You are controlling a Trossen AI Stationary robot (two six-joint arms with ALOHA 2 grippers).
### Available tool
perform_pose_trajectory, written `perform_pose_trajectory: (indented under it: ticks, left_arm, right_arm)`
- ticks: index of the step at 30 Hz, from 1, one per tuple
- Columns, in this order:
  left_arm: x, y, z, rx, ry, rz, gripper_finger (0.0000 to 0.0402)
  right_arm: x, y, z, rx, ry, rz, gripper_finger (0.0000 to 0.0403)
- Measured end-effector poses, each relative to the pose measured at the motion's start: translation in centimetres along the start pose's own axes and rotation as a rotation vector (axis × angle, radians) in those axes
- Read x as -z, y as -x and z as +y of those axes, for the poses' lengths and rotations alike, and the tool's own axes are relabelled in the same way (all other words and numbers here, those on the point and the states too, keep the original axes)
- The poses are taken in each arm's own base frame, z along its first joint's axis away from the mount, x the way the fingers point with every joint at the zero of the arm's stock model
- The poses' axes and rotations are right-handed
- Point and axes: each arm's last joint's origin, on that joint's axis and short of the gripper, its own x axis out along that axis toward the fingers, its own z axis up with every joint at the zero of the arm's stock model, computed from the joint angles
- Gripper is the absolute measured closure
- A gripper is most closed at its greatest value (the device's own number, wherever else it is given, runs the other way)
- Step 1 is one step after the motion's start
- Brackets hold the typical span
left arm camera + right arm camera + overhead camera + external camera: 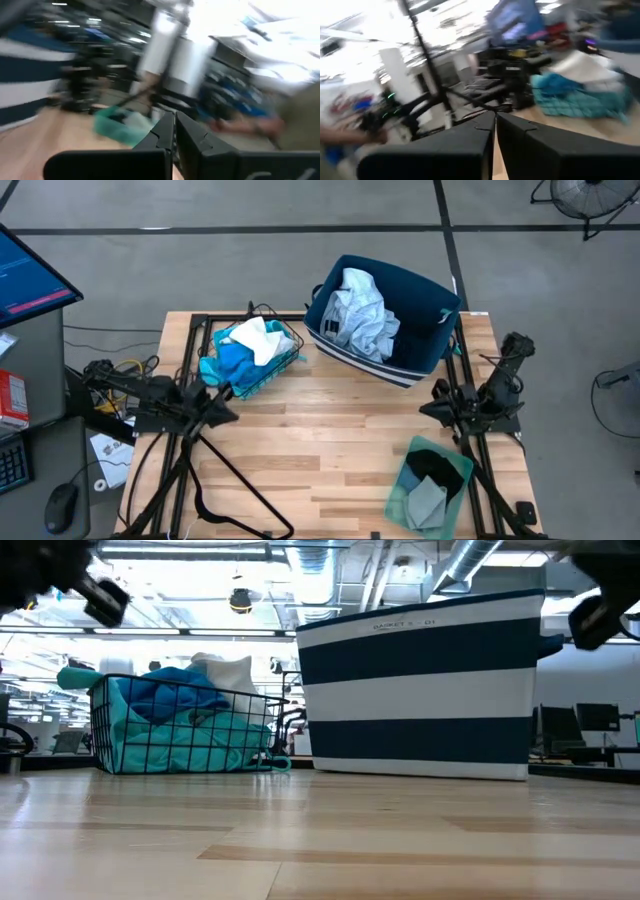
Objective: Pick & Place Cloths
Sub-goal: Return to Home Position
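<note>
Pale cloths (362, 315) in bin (427, 330) (navy)

High view: overhead, straight down, whole table (330, 442). Low view: table-top level, facing basket (185, 732), bin (420, 685), shared with high. Wrist views: behind left pincer (173, 116), right pincer (495, 116), across table.

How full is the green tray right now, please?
Partly filled, not empty: the green tray holds a small black cloth and a grey cloth, both lying inside its walls.

Bare table middle (330, 430), wire basket (180, 730) and navy bin (428, 335) along far edge, green tray (402, 485) front right.
</note>
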Motion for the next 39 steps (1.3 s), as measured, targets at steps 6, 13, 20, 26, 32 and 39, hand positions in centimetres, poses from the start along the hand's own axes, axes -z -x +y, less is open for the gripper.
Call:
perform_pose_trajectory:
  ticks: [6, 13, 20, 26, 32, 39]
  left_arm:
    - [0.3, 0.2, -1.1, 0.385, -0.110, 0.107, 0.0400]
    - [1.2, 0.3, -0.9, 0.423, -0.197, 0.193, 0.0400]
    - [1.3, 0.4, -1.0, 0.475, -0.212, 0.213, 0.0400]
    - [1.8, 0.5, -0.9, 0.493, -0.210, 0.274, 0.0395]
    - [2.0, 0.6, -0.8, 0.485, -0.209, 0.289, 0.0386]
    - [1.9, 0.4, -0.5, 0.364, -0.215, 0.266, 0.0385]
  right_arm:
    - [0.2, 0.0, 0.7, -0.301, 0.144, 0.040, 0.0387]
    - [1.0, -0.2, 0.4, -0.353, 0.233, 0.114, 0.0383]
    - [1.5, -0.2, 0.5, -0.523, 0.130, 0.216, 0.0386]
    - [1.9, -0.1, 0.4, -0.561, 0.102, 0.284, 0.0383]
    - [2.2, -0.1, 0.2, -0.555, 0.156, 0.302, 0.0383]
    - [2.3, -0.1, 0.2, -0.555, 0.167, 0.303, 0.0387]
